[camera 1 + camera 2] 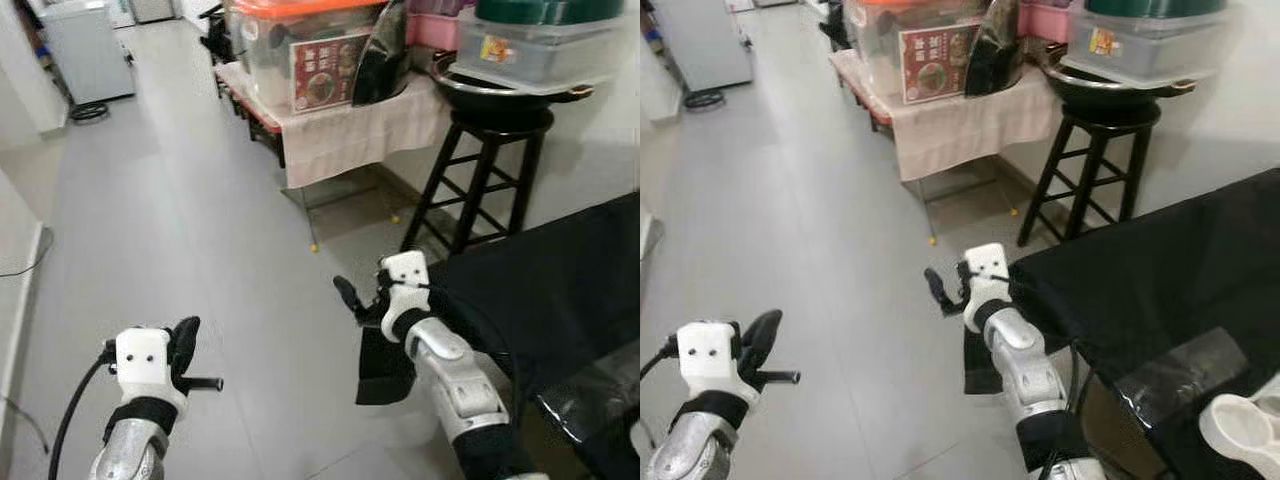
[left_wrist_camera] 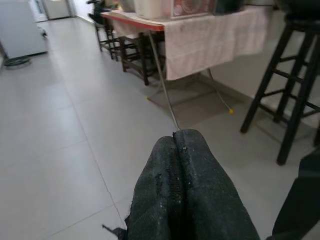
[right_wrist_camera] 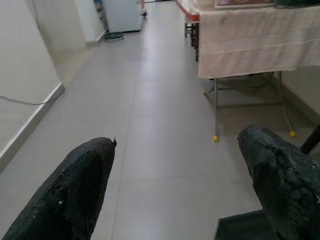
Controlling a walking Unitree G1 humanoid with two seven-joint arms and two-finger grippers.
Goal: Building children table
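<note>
With the right gripper (image 1: 352, 297) wide open and empty beside the black cloth (image 1: 560, 280), and the left gripper (image 1: 186, 345) closed and empty away from it, approach the cloth edge squarely before gripping.

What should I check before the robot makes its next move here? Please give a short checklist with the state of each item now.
1. Left tool free of load: ok, fingers pressed together, nothing between them.
2. Right tool free of load: ok, fingers wide apart, floor between them.
3. Right arm clear of the black cloth: ok, the forearm is held above it.
4. Floor ahead free: ok, bare grey tiles down the corridor.
5. Stool load steady: cannot tell, a pan and box sit on top and overhang.
6. Children table parts located: ok, a white plastic one lies on the black cloth.
</note>
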